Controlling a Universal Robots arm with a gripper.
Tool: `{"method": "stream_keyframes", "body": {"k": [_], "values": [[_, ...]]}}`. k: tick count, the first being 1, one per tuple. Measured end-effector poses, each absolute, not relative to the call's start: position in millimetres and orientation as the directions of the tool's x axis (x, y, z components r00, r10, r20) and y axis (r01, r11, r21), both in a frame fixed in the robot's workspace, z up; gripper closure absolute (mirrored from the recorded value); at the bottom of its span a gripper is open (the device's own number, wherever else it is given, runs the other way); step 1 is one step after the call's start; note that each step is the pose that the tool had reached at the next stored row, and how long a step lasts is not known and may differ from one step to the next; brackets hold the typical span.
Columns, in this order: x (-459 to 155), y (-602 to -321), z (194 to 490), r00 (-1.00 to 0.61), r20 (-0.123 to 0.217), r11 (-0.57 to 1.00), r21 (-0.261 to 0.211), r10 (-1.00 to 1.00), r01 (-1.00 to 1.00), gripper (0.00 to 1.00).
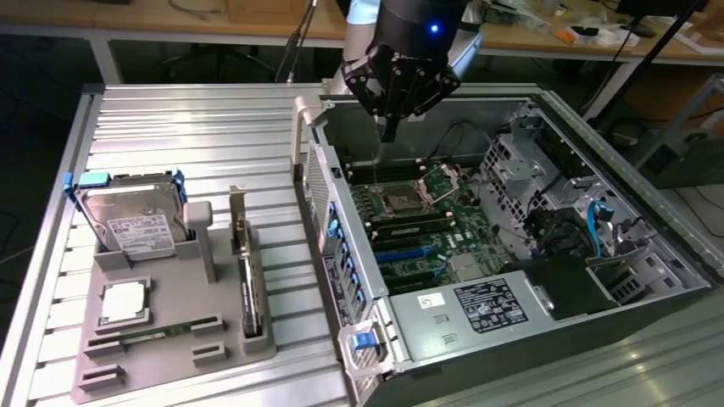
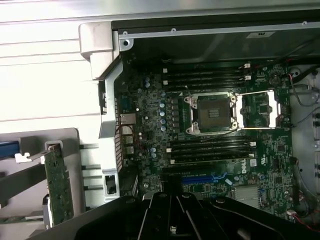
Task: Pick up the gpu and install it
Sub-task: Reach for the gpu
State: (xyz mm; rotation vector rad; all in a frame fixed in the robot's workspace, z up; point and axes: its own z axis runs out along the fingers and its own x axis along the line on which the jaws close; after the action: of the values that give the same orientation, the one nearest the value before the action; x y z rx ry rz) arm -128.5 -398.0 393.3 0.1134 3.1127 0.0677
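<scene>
The gpu (image 1: 247, 273) is a long slim card with a silver end bracket, standing on edge in a slot of the grey holder tray (image 1: 169, 373) at the exterior view's left. In the wrist view the gpu (image 2: 57, 186) shows as a green board beside the case wall. My gripper (image 1: 388, 133) hangs shut and empty above the far end of the open computer case (image 1: 509, 318), well away from the gpu. The wrist view shows the gripper (image 2: 172, 229) over the motherboard (image 2: 150, 130), near a blue expansion slot (image 2: 205, 178).
The holder tray also carries a hard drive (image 1: 136, 225), a processor (image 1: 122, 302) and a thin RAM stick (image 1: 169, 331). Inside the case are the CPU socket (image 1: 404, 201), drive cages (image 1: 520, 165) and cables (image 1: 599, 229). A ribbed metal table (image 1: 192, 127) lies underneath.
</scene>
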Motion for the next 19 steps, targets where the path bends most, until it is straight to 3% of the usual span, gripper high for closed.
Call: {"method": "stream_keyframes", "body": {"k": [19], "values": [[-169.7, -396.9, 393.3, -0.997, -0.025, 0.997, 0.044, 0.071, 0.070, 0.89]]}}
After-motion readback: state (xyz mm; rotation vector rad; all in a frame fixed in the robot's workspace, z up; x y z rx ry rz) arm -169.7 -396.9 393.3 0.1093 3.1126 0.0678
